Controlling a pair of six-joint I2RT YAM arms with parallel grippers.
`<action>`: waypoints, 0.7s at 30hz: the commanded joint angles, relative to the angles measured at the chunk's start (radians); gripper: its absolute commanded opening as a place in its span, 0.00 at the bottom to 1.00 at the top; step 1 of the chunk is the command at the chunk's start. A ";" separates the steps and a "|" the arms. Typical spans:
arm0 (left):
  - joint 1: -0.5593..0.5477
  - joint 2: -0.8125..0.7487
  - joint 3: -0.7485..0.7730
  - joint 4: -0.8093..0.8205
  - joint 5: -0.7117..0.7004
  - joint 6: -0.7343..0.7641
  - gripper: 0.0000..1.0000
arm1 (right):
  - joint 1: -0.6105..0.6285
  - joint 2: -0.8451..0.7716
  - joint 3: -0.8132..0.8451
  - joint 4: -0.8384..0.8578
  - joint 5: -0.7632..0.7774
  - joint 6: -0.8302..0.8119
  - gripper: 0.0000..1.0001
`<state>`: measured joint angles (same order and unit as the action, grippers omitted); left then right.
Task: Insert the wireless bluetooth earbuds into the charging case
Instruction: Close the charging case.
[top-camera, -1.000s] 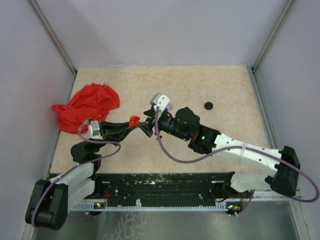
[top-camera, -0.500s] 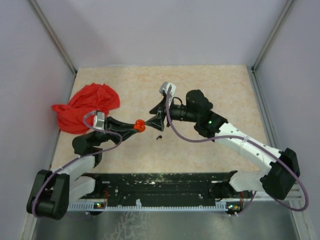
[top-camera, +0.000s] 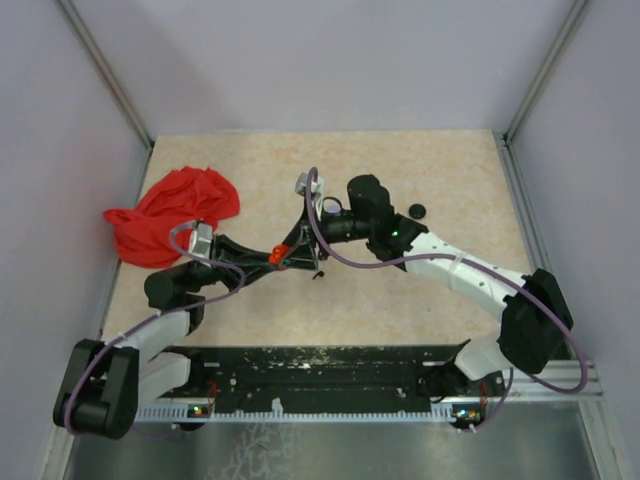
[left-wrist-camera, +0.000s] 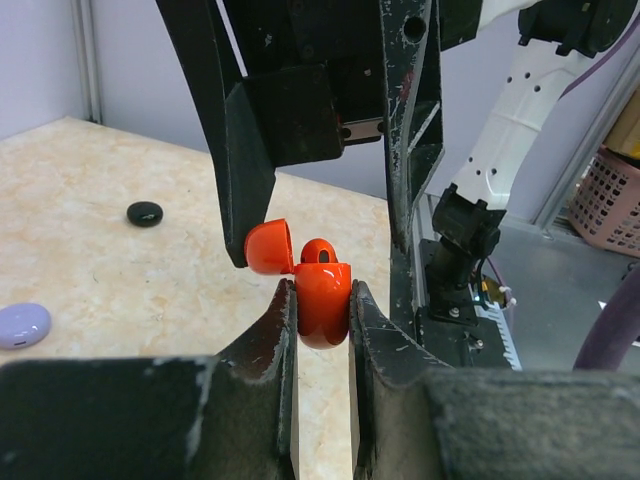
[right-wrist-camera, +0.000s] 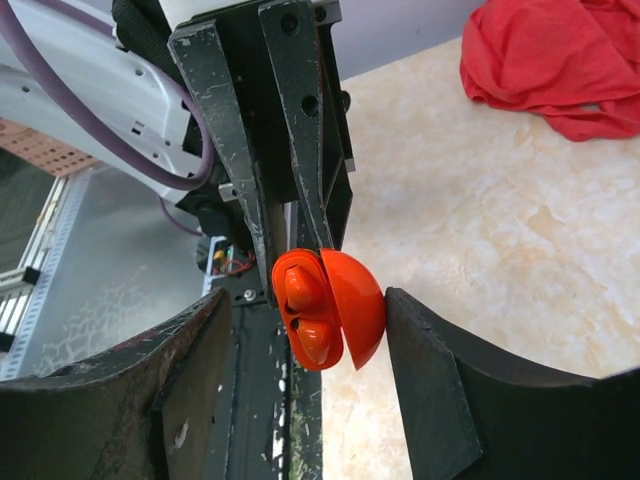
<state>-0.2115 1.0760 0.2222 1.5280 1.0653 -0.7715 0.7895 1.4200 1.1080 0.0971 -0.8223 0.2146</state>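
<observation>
With my left gripper (left-wrist-camera: 322, 296) clamped on the orange charging case (left-wrist-camera: 325, 312) and the earbuds (right-wrist-camera: 303, 312) apparently seated in its wells, I'd move the wide-open right gripper (right-wrist-camera: 305, 300), which straddles the case, slowly so one finger presses the half-raised lid (right-wrist-camera: 358, 305) squarely shut.

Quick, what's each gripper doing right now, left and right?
Left gripper: closed, holding the orange charging case.
Right gripper: open, jaws either side of the case, not gripping.
</observation>
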 joint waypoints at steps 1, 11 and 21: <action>0.000 -0.014 0.023 0.261 0.009 -0.010 0.00 | -0.003 0.005 0.065 0.045 -0.096 0.013 0.61; 0.001 -0.017 0.013 0.196 -0.047 0.045 0.00 | -0.002 -0.078 0.039 0.010 -0.174 -0.036 0.49; 0.001 -0.040 0.009 0.128 -0.074 0.088 0.00 | 0.014 -0.110 0.023 -0.018 -0.090 -0.090 0.47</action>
<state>-0.2146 1.0470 0.2218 1.5291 1.0325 -0.7101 0.7837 1.3537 1.1149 0.0746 -0.9527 0.1566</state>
